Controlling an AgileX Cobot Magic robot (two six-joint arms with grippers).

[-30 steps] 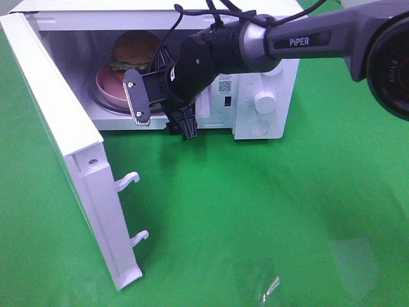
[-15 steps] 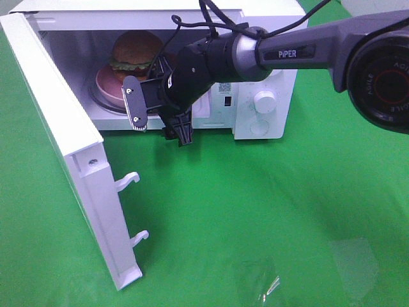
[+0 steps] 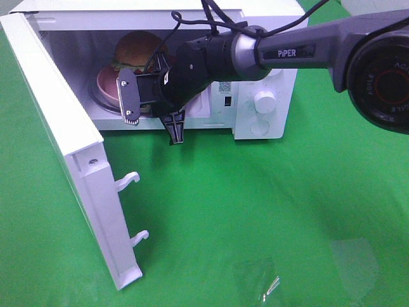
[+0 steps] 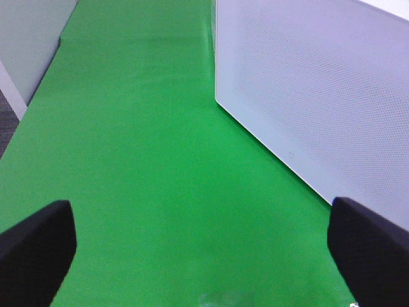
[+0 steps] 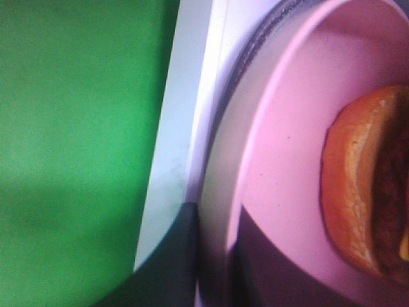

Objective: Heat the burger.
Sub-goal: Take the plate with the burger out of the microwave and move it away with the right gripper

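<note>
Right end effector [image 3: 131,96] at pink plate [image 3: 105,86] rim, closure unclear; left end effector [image 4: 204,249] apart. Risk: plate drags, burger [image 3: 137,51] tips inside microwave [image 3: 268,70].

"PiPER" on right arm [image 3: 300,48]

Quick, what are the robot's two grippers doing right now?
Left gripper: jaws open, empty.
Right gripper: jaws astride the pink plate rim; clamped or not, cannot tell.
</note>
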